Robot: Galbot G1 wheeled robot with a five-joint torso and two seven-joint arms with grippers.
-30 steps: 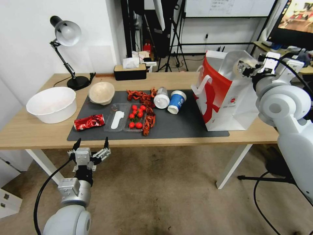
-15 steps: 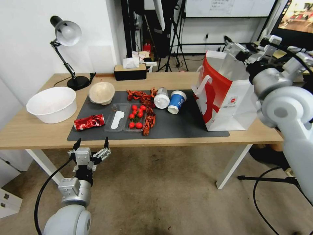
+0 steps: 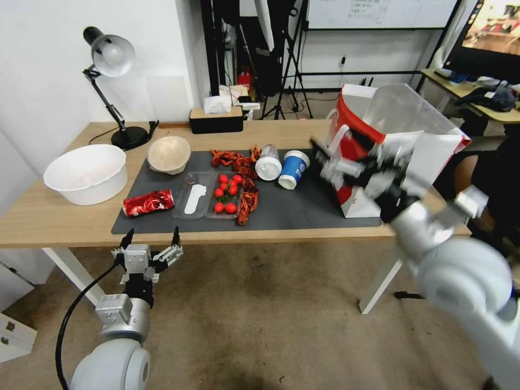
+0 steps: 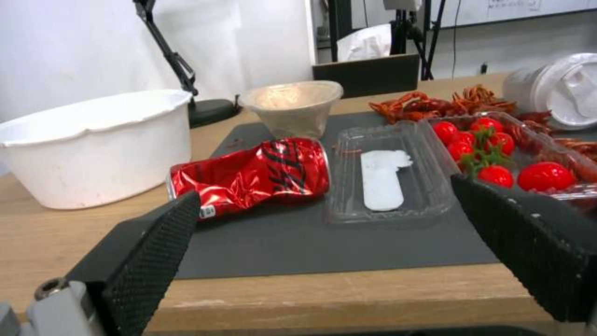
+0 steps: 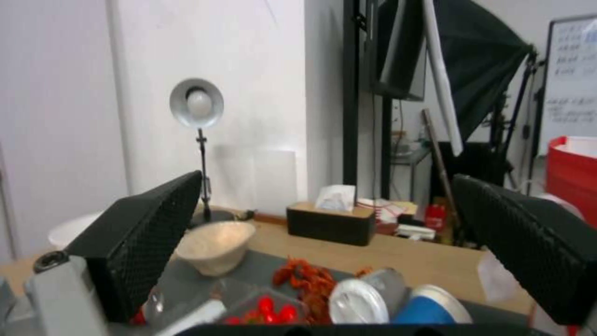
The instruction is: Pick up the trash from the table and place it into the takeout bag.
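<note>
While the right gripper [image 3: 352, 162] hovers open and empty, the bag [image 3: 390, 157] stands just behind it.
Blurred there; the blue cup [image 3: 293, 168] lies tipped nearby.

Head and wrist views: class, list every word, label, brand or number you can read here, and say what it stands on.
No text reads clearly.
Crushed red drink can: dark script, illegible.
Takeout bag: its small red logo is hidden by the right gripper.
Whiteboard: writing too blurred.

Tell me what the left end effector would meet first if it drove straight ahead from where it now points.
Probably the crushed red can: the open left end effector sits just off the table edge, its fingers framing the can, though it may catch that edge first if it sits lower.
</note>
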